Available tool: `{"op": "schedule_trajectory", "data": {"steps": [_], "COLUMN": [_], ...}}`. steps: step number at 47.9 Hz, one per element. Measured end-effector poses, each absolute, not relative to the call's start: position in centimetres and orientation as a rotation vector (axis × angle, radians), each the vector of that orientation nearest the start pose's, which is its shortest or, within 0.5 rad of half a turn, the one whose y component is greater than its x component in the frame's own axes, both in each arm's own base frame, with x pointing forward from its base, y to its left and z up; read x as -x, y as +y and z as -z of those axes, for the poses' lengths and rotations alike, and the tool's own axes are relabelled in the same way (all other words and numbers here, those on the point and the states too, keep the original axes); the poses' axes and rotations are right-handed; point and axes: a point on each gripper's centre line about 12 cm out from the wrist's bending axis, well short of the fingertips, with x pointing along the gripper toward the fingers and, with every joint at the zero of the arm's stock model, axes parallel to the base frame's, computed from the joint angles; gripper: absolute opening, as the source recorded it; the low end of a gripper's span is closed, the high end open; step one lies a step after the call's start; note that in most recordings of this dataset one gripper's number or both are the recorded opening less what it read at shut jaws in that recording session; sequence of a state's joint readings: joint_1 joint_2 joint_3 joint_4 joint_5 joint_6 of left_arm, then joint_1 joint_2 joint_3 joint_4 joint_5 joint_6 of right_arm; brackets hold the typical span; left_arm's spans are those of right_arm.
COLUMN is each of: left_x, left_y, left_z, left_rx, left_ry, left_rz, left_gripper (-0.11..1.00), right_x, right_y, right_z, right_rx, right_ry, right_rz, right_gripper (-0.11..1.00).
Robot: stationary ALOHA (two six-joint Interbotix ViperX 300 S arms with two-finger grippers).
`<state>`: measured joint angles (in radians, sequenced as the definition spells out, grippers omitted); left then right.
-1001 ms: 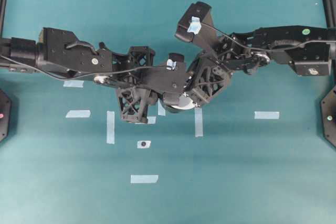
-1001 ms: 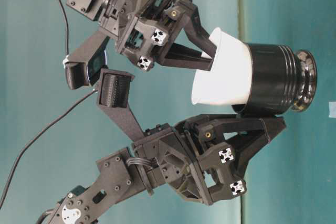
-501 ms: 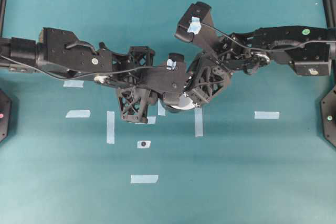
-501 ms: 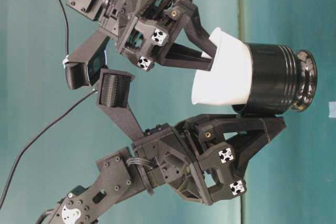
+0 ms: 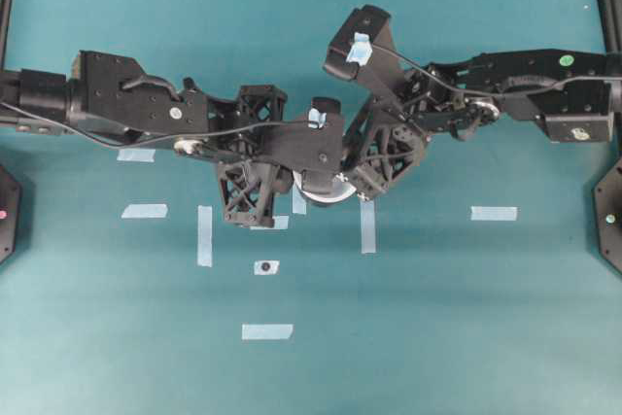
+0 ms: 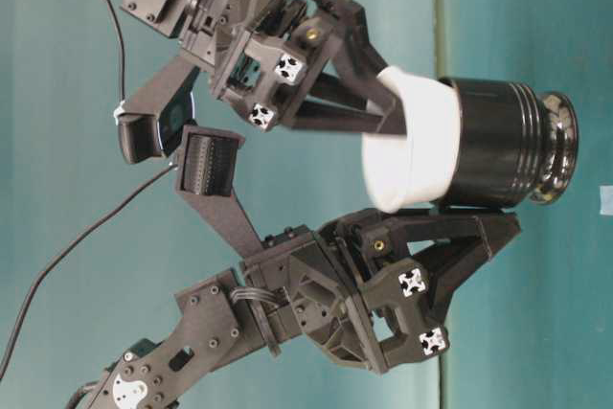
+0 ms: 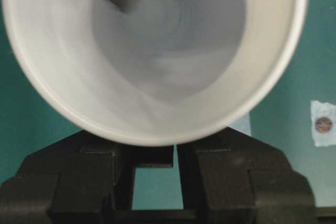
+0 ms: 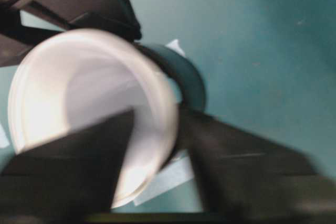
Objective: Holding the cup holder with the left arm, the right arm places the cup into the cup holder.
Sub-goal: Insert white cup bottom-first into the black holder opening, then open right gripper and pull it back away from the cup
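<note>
The plain white conical thin-walled cup (image 6: 414, 148) is seated partway in the glossy black cylindrical cup holder (image 6: 506, 146), its narrow base hidden inside and its wide rim still proud of the holder's mouth. The pair is held between the two arms, above the teal desk (image 5: 437, 318).

The cup is judged light, thin and easily dented, with a smooth, somewhat slippery wall, so it is best taken at the rim, one finger inside and one outside. The holder is judged rigid, hard and heavier; it is best gripped across its ribbed body.

In the table-level view, which appears turned on its side, the long axes of cup and holder are seen to coincide. The cup's open mouth is pointed toward the wrist cameras, and its taper toward the holder's flared foot.

The right claw (image 6: 388, 107) is seen spread, one finger inside the rim and one outside, both motion-blurred, so contact cannot be told. The left claw (image 6: 479, 227) is pinched on the holder's side.
</note>
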<state>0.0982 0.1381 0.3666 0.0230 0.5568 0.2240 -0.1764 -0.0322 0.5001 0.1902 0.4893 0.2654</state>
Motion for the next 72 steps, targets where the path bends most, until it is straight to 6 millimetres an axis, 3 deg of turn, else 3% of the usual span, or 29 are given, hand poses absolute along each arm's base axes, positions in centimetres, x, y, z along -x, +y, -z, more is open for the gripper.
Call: {"op": "schedule_trajectory", "data": {"steps": [4,29,72], "left_x": [-41.8,-41.9,-42.1], "left_y": [4.3,4.2,3.3], "left_z": [-16.8,-16.8,-15.3], "left_rx": [-0.173,-0.174,-0.149], "left_ry": [1.065,1.062,0.985], "left_rz": [0.030,0.030,0.020], "left_gripper": [0.25,0.25,0.25], "right_x": [-38.2,-38.0,-31.7], "right_y": [-5.6,-5.9,-4.7], "right_z": [-19.8,-19.9,-21.3], "right_rx": [-0.523,-0.527,-0.590], "right_ry": [0.914,0.912,0.856], "right_rz": [0.281,0.288,0.313], "right_gripper": [0.87,0.86,0.85]}}
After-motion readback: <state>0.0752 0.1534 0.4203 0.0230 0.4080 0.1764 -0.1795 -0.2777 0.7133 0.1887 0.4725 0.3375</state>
